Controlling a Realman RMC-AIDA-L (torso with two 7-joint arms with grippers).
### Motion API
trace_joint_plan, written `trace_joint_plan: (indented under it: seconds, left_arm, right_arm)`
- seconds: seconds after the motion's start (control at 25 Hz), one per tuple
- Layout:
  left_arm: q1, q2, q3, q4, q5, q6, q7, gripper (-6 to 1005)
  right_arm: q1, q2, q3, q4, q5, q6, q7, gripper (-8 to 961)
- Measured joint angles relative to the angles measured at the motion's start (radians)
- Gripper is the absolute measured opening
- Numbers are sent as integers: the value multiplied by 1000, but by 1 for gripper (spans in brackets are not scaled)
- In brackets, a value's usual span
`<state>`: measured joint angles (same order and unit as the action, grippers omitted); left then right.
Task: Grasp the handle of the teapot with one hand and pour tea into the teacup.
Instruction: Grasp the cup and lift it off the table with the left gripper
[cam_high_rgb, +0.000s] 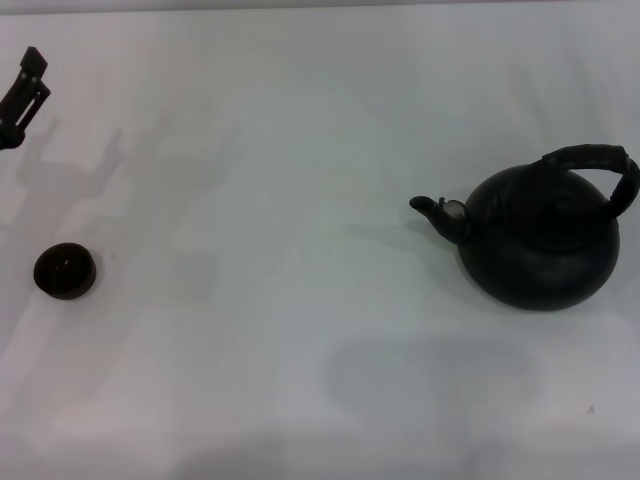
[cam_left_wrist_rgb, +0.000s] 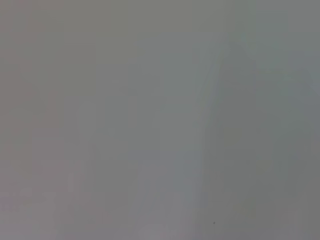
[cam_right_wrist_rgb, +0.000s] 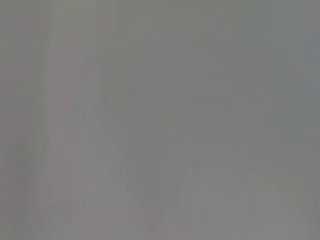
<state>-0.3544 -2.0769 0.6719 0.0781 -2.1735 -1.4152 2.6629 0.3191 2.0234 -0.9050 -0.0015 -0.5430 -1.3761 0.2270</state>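
Note:
The matte black teapot (cam_high_rgb: 537, 240) stands upright on the white table at the right in the head view, its short spout (cam_high_rgb: 437, 211) pointing left. Its ribbed black arched handle (cam_high_rgb: 600, 165) rises over its top, leaning to the right. The tiny dark teacup (cam_high_rgb: 65, 271) sits on the table at the far left, far from the teapot. My left gripper (cam_high_rgb: 24, 95) shows at the left edge, above and behind the teacup, apart from it. My right gripper is out of view. Both wrist views show only blank grey surface.
The white table (cam_high_rgb: 300, 200) spreads across the whole head view, with faint arm shadows on its left part and a soft shadow near the front middle.

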Motion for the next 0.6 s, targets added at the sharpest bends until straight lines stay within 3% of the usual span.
trace_joint_plan:
  seconds: [0.6]
  left_arm:
    - [5, -2, 0, -5, 3, -1, 0, 861]
  right_arm:
    - [2, 0, 0, 0, 0, 3, 0, 868]
